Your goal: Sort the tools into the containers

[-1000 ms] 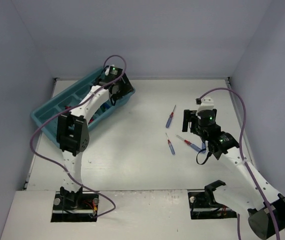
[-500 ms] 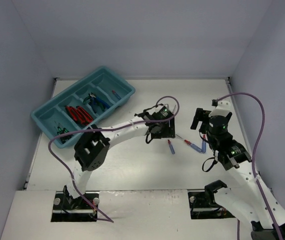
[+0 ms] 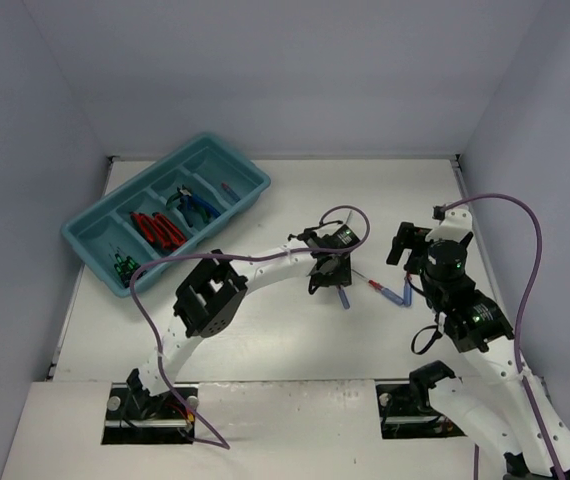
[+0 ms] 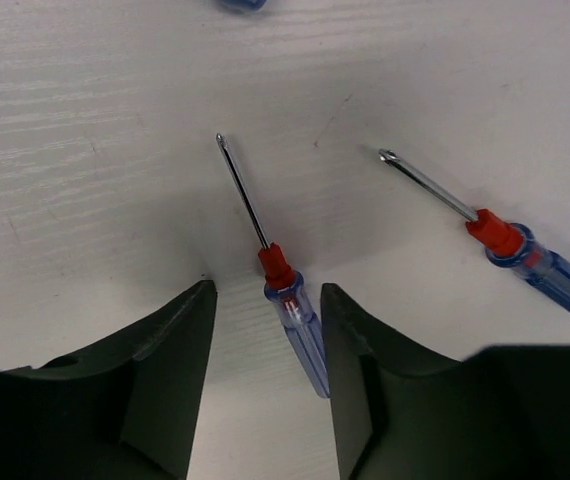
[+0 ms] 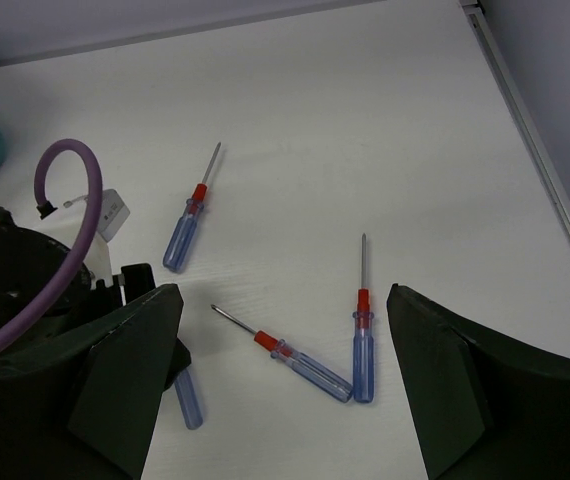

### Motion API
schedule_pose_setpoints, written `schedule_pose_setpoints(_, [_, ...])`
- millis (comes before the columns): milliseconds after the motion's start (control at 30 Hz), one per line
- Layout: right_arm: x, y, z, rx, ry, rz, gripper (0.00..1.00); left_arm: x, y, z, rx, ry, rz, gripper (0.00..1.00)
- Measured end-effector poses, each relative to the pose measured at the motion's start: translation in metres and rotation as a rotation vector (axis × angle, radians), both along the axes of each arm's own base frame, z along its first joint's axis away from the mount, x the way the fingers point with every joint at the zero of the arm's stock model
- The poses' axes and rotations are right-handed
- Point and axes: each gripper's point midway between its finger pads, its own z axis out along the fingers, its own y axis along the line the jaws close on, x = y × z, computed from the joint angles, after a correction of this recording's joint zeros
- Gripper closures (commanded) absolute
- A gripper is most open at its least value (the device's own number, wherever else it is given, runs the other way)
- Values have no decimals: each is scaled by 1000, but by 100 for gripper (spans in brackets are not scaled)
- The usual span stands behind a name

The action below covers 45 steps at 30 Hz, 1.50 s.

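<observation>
Near the middle of the white table, the left gripper hung low with its jaws parted to a narrow gap. One black finger sat on each side of the clear blue handle of a thin screwdriver, which lay flat on the table. In the left wrist view neither finger appeared to press on it. Just to its right lay a second screwdriver, tip toward the left gripper and blue handle trailing right and near. Beside that, a third screwdriver pointed its tip to the far side, and the two handle ends lay just beside each other. The right gripper hovered above this pair, spread wide and holding nothing. A little farther off, a fourth screwdriver lay alone with its tip away. At the far left stood the teal tray, set at a slant. Its long compartments held green-handled tools, red-handled cutters, blue-handled pliers and, in the farthest one, a lone screwdriver.
</observation>
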Motion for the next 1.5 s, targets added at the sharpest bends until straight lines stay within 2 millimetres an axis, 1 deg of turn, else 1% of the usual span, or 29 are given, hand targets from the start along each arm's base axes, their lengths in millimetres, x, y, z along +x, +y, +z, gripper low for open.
schedule_pose_setpoints(33, [-1, 0, 1, 1, -2, 0, 19, 0, 0, -4, 10, 2, 1, 63])
schedule_pose_setpoints(133, [-3, -1, 1, 0, -2, 0, 18, -1, -2, -3, 13, 3, 4, 71])
schedule_pose_setpoints(200, [-4, -2, 1, 0, -1, 0, 18, -3, -1, -6, 20, 9, 8, 86])
schedule_pose_setpoints(233, [-4, -2, 1, 0, 0, 0, 18, -5, 0, -7, 23, 13, 11, 86])
schedule_pose_setpoints(267, [-4, -2, 1, 0, -1, 0, 18, -6, 0, -7, 23, 14, 9, 96])
schedule_pose_setpoints(300, [-4, -2, 1, 0, -1, 0, 18, -8, 1, -9, 24, 18, 12, 98])
schedule_pose_setpoints(333, [-4, -2, 0, -1, 1, 0, 18, -9, 2, -8, 25, 20, 13, 100])
schedule_pose_setpoints(433, [-5, -2, -2, -3, 7, 0, 18, -12, 6, -8, 28, 24, 16, 100])
schedule_pose_setpoints(567, [-4, -2, -3, -5, 12, 0, 18, -15, 20, -7, 51, 36, 24, 100])
schedule_pose_setpoints(633, [-4, -2, -4, -7, 15, 0, 18, -12, 31, 0, 58, 36, 34, 100])
schedule_pose_setpoints(667, [-4, -2, -5, -9, 18, 0, 18, -6, 36, 6, 54, 31, 44, 100])
schedule_pose_setpoints(700, [-3, -1, -6, -12, 23, 1, 18, 3, 42, 15, 45, 19, 55, 100])
schedule_pose_setpoints(767, [-1, -1, -9, -19, 37, 2, 18, 28, 57, 37, 17, -16, 89, 100])
schedule_pose_setpoints(800, [0, 0, -12, -24, 46, 3, 18, 45, 67, 50, 1, -38, 113, 100])
schedule_pose_setpoints(900, [4, 3, -21, -39, 84, 13, 18, 109, 99, 99, -69, -140, 204, 100])
schedule_pose_setpoints(967, [9, 8, -29, -49, 118, 28, 18, 153, 129, 131, -111, -215, 270, 100])
schedule_pose_setpoints(1000, [11, 10, -33, -53, 136, 37, 18, 168, 142, 141, -122, -242, 294, 100])
schedule_pose_setpoints(1033, [14, 13, -37, -58, 156, 47, 18, 189, 162, 156, -135, -279, 332, 100])
schedule_pose_setpoints(1067, [16, 16, -41, -62, 175, 56, 18, 208, 181, 167, -143, -313, 365, 99])
schedule_pose_setpoints(1100, [19, 18, -44, -65, 191, 65, 18, 223, 195, 175, -150, -340, 387, 98])
schedule_pose_setpoints(1133, [21, 21, -47, -68, 204, 75, 18, 237, 208, 181, -157, -365, 407, 94])
schedule_pose_setpoints(1200, [25, 25, -52, -74, 232, 91, 18, 262, 235, 181, -150, -384, 438, 90])
schedule_pose_setpoints(1233, [27, 27, -54, -76, 241, 99, 18, 274, 246, 179, -148, -394, 449, 86])
schedule_pose_setpoints(1267, [30, 30, -55, -77, 250, 106, 18, 284, 254, 171, -143, -393, 456, 79])
schedule_pose_setpoints(1300, [32, 32, -55, -78, 257, 112, 18, 292, 261, 161, -135, -386, 461, 68])
schedule_pose_setpoints(1333, [34, 33, -56, -77, 263, 117, 18, 299, 267, 149, -126, -372, 462, 61])
schedule_pose_setpoints(1400, [37, 37, -57, -75, 272, 126, 18, 305, 276, 121, -95, -336, 456, 43])
schedule_pose_setpoints(1433, [39, 38, -58, -74, 277, 131, 18, 306, 280, 107, -78, -314, 452, 40])
schedule_pose_setpoints(1500, [41, 42, -62, -71, 296, 143, 19, 304, 286, 88, -43, -281, 436, 34])
